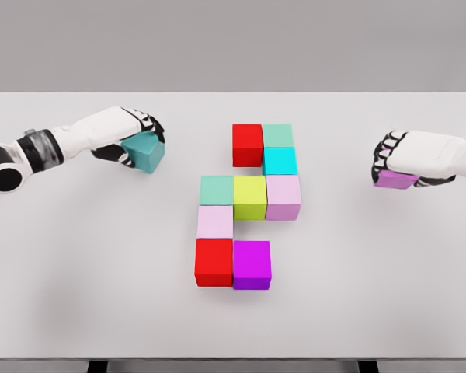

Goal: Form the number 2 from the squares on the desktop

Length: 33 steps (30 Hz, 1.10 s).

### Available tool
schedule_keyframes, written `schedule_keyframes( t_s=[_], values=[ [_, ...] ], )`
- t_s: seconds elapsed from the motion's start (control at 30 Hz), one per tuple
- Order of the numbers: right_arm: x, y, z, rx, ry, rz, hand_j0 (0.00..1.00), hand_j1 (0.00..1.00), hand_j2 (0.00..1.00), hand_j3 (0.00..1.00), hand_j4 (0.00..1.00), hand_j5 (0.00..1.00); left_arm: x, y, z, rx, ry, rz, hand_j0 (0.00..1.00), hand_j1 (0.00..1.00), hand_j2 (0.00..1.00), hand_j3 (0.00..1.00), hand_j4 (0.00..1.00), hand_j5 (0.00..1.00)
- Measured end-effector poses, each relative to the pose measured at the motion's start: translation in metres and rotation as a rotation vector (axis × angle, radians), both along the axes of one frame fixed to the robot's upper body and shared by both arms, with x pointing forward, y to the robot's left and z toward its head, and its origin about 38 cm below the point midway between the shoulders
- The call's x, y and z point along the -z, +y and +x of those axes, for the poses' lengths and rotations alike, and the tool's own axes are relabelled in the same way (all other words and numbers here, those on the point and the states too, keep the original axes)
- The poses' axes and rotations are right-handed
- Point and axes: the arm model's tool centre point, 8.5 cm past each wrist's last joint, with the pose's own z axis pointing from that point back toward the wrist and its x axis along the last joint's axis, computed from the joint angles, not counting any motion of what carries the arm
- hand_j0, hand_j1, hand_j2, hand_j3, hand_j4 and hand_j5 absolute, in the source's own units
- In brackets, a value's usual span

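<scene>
Coloured cubes form a stepped figure at the middle of the white table (78, 280). A red cube (247, 144) and a pale green cube (278, 135) make the top row, with a cyan cube (279, 162) below the green one. The middle row holds a sea-green cube (216, 189), a yellow-green cube (250, 196) and a pale pink cube (283, 196). A light pink cube (214, 221) sits below, then a red cube (213, 261) and a magenta cube (252, 264). My left hand (133, 134) is shut on a teal cube (144, 151). My right hand (408, 159) is shut on a purple cube (396, 180).
The table's far edge runs across the top of the view and its near edge (233, 359) along the bottom. Both forearms reach in from the sides at mid height.
</scene>
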Motion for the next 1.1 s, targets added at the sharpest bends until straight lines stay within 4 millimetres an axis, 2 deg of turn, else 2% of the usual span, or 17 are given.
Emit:
schedule_keyframes(
  t_s=[0.13,0.2,0.23,0.5,0.83,0.97,1.1],
  values=[
    [0.002,0.01,-0.016,-0.049,0.01,-0.001,0.56,0.56,0.56,0.56,0.56,0.56,-0.002,-0.006,0.006,-0.001,-0.004,-0.007,0.62,0.62,0.62,0.62,0.62,0.62],
    [0.015,0.013,-0.032,-0.066,0.045,0.002,0.56,0.56,0.56,0.56,0.56,0.56,-0.002,-0.009,0.009,-0.002,-0.004,-0.007,0.62,0.62,0.62,0.62,0.62,0.62],
    [0.015,0.014,-0.036,-0.078,0.043,-0.001,0.56,0.56,0.56,0.56,0.56,0.56,-0.002,-0.011,0.011,-0.003,0.0,-0.008,0.62,0.62,0.62,0.62,0.62,0.62],
    [-0.011,0.016,-0.045,-0.101,0.009,0.049,0.56,0.56,0.56,0.56,0.56,0.56,-0.001,-0.023,0.023,-0.011,0.006,-0.012,0.62,0.62,0.62,0.62,0.62,0.62],
    [0.003,0.024,-0.056,-0.117,0.094,0.153,0.56,0.56,0.56,0.56,0.56,0.56,0.006,-0.038,0.031,-0.013,0.036,-0.023,0.62,0.62,0.62,0.62,0.62,0.62],
    [0.019,0.03,-0.064,-0.124,0.149,0.188,0.56,0.56,0.56,0.56,0.56,0.56,0.008,-0.044,0.033,-0.018,0.046,-0.034,0.63,0.63,0.63,0.63,0.63,0.63],
    [0.028,0.041,-0.066,-0.143,0.17,0.222,0.56,0.56,0.56,0.56,0.56,0.56,0.01,-0.045,0.034,-0.02,0.051,-0.038,0.68,0.68,0.68,0.68,0.68,0.68]
  ],
)
